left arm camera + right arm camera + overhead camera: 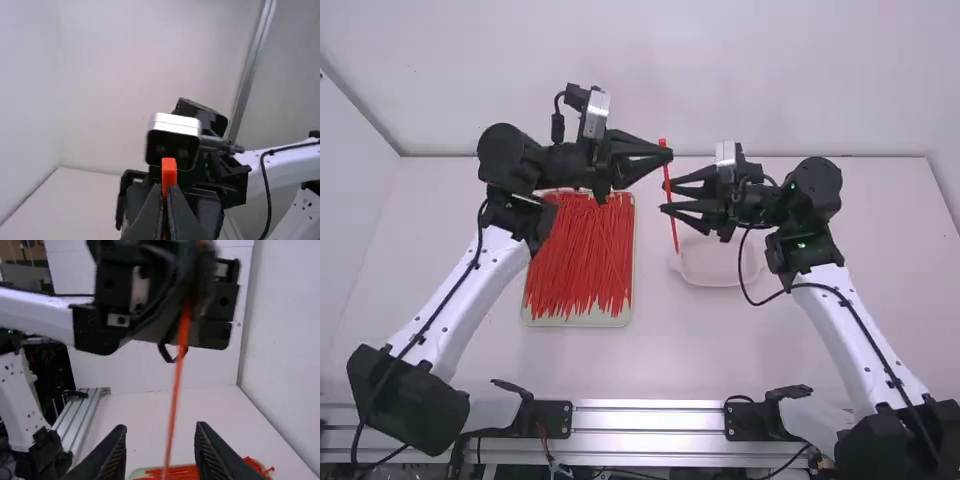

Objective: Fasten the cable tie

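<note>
The left gripper is raised above the white table, at about 12 o'clock from the table's middle, its two fingers pressed together on the head end of a red cable tie; in the left wrist view the fingers meet in a narrow wedge with the tie's square head standing just past their tips; from that pinch the strap hangs toward 6 o'clock, nearly upright, its lower end over the rim of a pale translucent dish; the right gripper comes in from 3 o'clock at the height of the strap's upper half, its fingers partly open; in the right wrist view the strap runs down the gap between those fingers, touching neither, with the left gripper above it; a flat tray lies at about 7 o'clock from the left gripper, under that arm's wrist, heaped with loose red ties laid mostly lengthwise; the dish sits just beside the tray at its 3 o'clock, below the right gripper.
</note>
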`<state>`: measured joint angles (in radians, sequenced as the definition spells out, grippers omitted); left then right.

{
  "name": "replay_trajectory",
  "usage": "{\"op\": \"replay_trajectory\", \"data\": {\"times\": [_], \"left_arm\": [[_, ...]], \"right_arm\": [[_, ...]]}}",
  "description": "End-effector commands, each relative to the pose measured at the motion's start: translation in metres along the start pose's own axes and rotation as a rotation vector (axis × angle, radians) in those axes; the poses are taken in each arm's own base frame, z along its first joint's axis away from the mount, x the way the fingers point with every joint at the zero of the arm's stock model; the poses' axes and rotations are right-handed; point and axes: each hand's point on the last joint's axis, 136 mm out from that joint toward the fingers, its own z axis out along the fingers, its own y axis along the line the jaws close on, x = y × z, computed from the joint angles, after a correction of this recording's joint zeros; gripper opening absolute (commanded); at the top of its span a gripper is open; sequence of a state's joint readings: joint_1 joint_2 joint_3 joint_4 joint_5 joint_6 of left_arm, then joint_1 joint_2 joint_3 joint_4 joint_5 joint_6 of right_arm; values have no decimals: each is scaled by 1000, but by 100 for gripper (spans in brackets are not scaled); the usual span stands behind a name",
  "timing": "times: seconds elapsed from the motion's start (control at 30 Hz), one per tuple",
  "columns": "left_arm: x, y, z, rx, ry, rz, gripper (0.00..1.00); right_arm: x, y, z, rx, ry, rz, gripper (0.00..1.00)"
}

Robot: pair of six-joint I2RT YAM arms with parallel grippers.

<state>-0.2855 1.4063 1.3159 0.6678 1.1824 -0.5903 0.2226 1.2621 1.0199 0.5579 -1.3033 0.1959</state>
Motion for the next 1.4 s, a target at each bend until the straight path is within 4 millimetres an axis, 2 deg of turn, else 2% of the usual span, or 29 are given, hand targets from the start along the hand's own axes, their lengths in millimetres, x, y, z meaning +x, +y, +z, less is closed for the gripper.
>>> {"op": "replay_trajectory", "data": {"times": [0.0, 0.23, 0.33, 0.53, 0.57, 0.73, 0.83, 0.93, 1.23, 1.37], "left_arm": [[-19, -12, -1, 34, 9, 72, 2], [-49, -30, 2, 53, 14, 144, 2], [-62, -35, 1, 46, 12, 178, 2], [-84, -54, 2, 69, -1, 228, 2], [-84, -54, 2, 69, -1, 228, 2], [-85, -52, 2, 50, 8, 234, 2], [-83, -50, 2, 47, 13, 233, 2], [-83, -50, 2, 47, 9, 230, 2], [-88, -54, 2, 55, -3, 244, 2], [-88, -54, 2, 54, -4, 233, 2]], "right_arm": [[-9, 12, -1, -54, 2, -52, 41], [-3, 16, -5, -82, 14, -39, 45], [0, 21, -2, -110, 18, -34, 46], [13, 19, -6, -101, 26, 1, 45], [13, 19, -6, -101, 26, 2, 44], [22, 26, -5, -140, 34, 3, 27], [23, 29, -5, -157, 37, 5, 26], [23, 29, -5, -160, 38, 10, 20], [23, 35, 0, -184, 37, 8, 22], [23, 35, 0, -183, 38, 9, 16]]}}
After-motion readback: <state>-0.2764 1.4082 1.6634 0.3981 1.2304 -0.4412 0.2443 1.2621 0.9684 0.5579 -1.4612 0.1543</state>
